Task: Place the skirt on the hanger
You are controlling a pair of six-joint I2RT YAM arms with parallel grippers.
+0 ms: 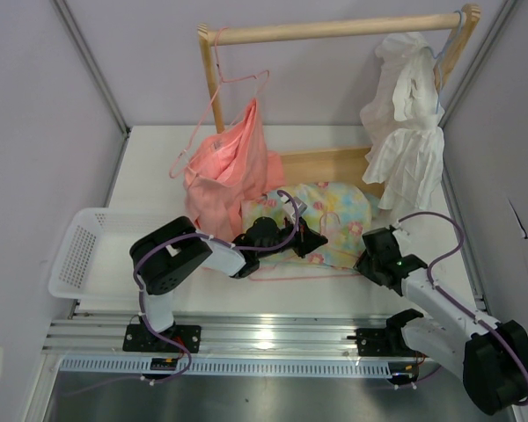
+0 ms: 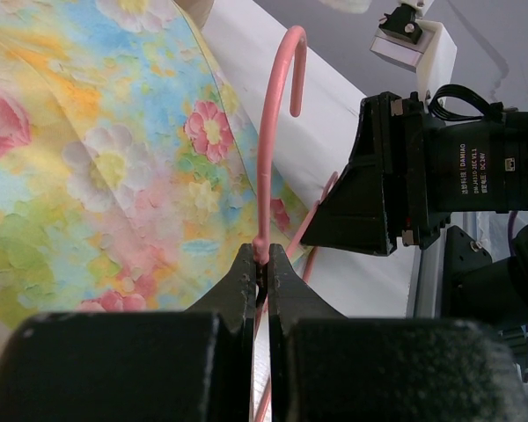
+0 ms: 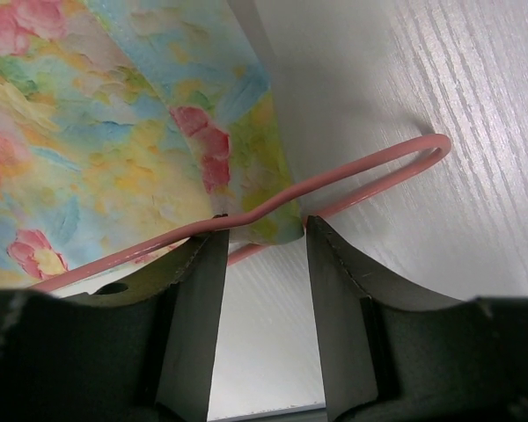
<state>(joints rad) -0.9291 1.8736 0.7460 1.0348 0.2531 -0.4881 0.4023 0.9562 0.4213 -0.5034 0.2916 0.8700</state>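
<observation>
While in hand [image 2: 262, 266], hanger [image 2: 265, 158] against skirt [image 2: 97, 167]

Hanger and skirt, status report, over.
Left tool shut on hanger at hook base. Right tool open, straddling hanger's arm. Skirt flat on table, hanger along its near edge. Salmon garment hangs close beside.

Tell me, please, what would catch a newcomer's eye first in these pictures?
The pastel floral cloth skirt lying mid-table stands out first, with the thin pale-pink clothes hanger at its near edge. The left claw is shut on the hanger's hook stem, while the open right claw sits by its looped end. Behind, a wooden rail carries a salmon-pink garment and a white ruffled garment.
</observation>
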